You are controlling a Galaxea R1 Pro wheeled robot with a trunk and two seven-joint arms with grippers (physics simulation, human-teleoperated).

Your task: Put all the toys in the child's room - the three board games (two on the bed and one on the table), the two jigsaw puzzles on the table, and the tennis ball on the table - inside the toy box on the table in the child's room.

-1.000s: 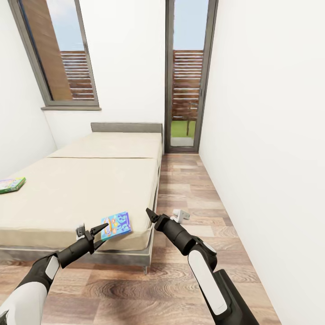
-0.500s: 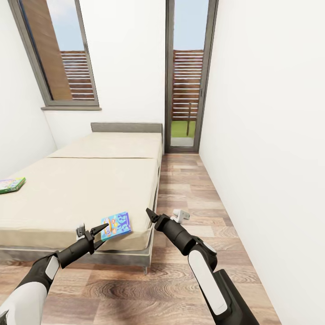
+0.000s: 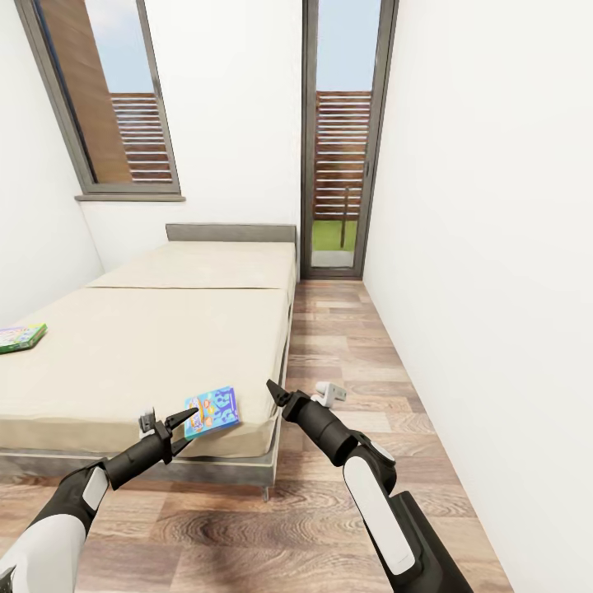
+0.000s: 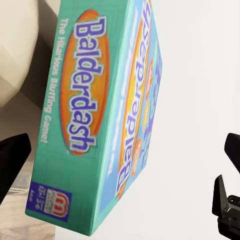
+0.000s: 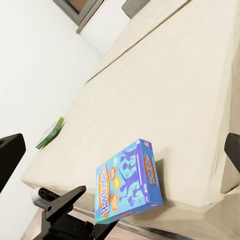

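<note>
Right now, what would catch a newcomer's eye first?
The bright blue Balderdash box lying flat at the beige bed's near corner, with the left tool open just short of it. A green-edged game box sits at the bed's far left edge.

We face the bed (image 3: 148,346), which runs away from us to its headboard (image 3: 231,232) at the far wall. A board game box (image 3: 212,412) lies on the mattress at the near corner, beside the floor strip on our right. A second game box (image 3: 21,337) lies on the bed's far left edge. Our left gripper (image 3: 169,423) sits just left of the near box; our right gripper (image 3: 277,394) is over the floor just beyond that corner.
</note>
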